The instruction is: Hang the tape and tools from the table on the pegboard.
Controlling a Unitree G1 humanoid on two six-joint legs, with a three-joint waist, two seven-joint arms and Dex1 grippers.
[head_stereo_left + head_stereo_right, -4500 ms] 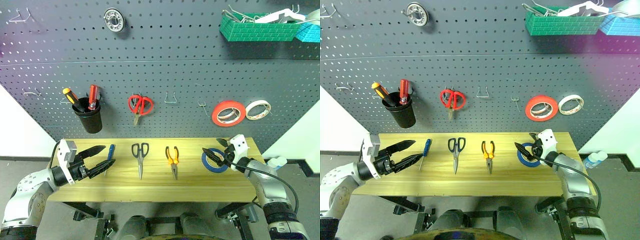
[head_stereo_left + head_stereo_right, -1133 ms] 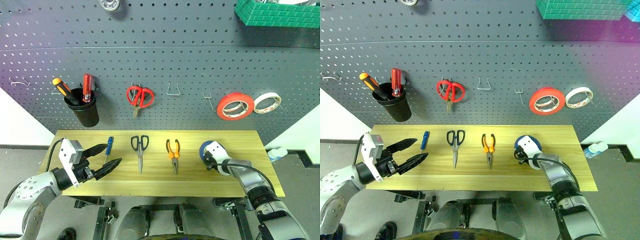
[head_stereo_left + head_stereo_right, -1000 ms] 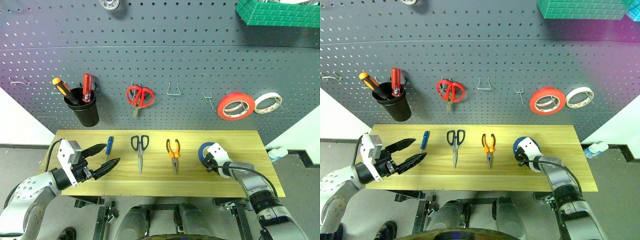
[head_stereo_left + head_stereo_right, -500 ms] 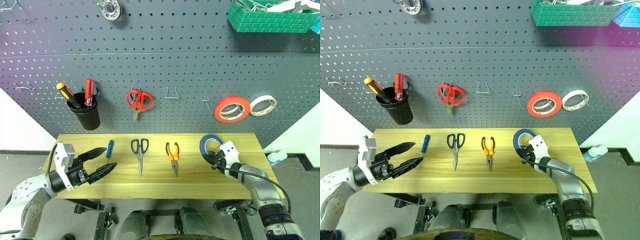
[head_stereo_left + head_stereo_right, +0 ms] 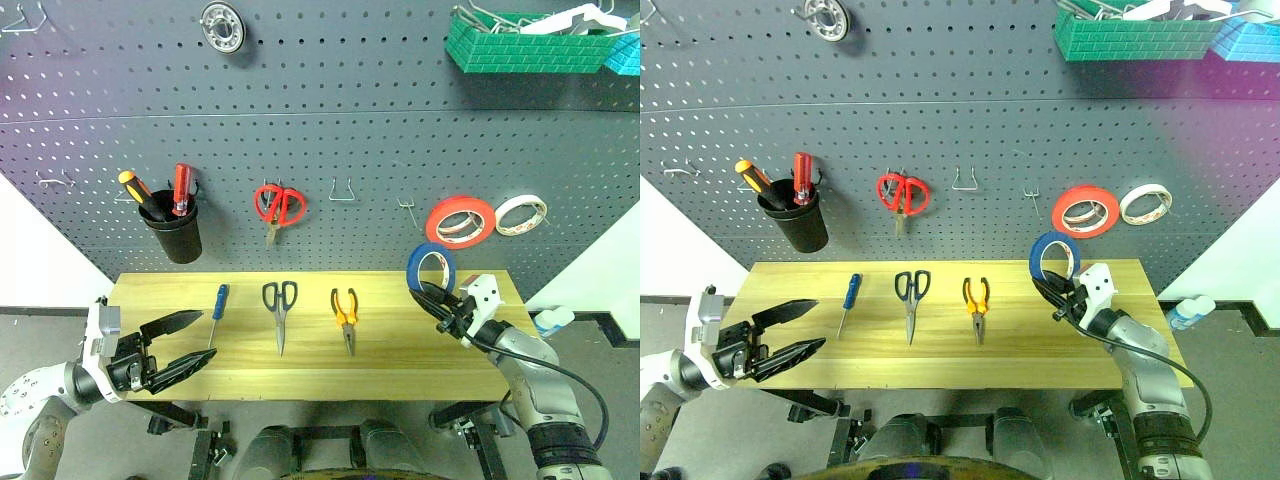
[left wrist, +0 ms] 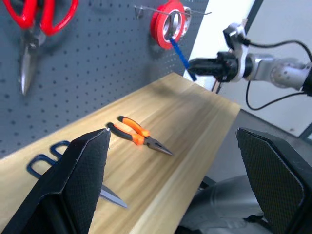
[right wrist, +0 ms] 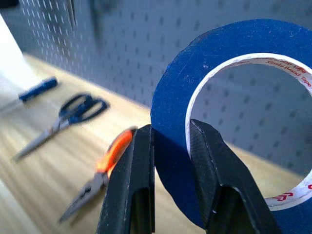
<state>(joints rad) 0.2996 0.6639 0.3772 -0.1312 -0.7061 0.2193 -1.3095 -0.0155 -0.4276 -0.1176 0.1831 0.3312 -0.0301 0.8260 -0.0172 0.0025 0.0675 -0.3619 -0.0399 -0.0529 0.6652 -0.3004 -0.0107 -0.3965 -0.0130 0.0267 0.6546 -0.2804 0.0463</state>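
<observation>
left gripper [image 5: 178, 345]: hovers off the near left corner of the table [image 5: 400, 350], fingers spread wide, holding nothing.

screwdriver [image 5: 216, 303]: blue handle, flat on the table's left part, just right of the left gripper's tips.

scissors [image 5: 279, 310]: black handles toward the pegboard [image 5: 330, 120], blades pointing near; lying between screwdriver and pliers.

pliers [image 5: 345, 315]: orange-and-black handles far, nose near; around the table's middle.

empty hook [image 5: 408, 210]: bare double prong on the pegboard, just left of the red roll [image 5: 460, 221], up and left of the raised tape.

tape [image 5: 431, 266]: blue roll, off the table, standing upright in the air in front of the pegboard's lower edge, below the red roll.

right gripper [image 7: 170, 141]: pinching the tape's wall, one finger outside the ring, one inside the core.

step in hand: probably carrying the tape to the empty hook.

how to do it well: keep the ring's open centre facing the board, line the hole with the prong tips, push on fully before letting go; stay clear of the red roll.
</observation>
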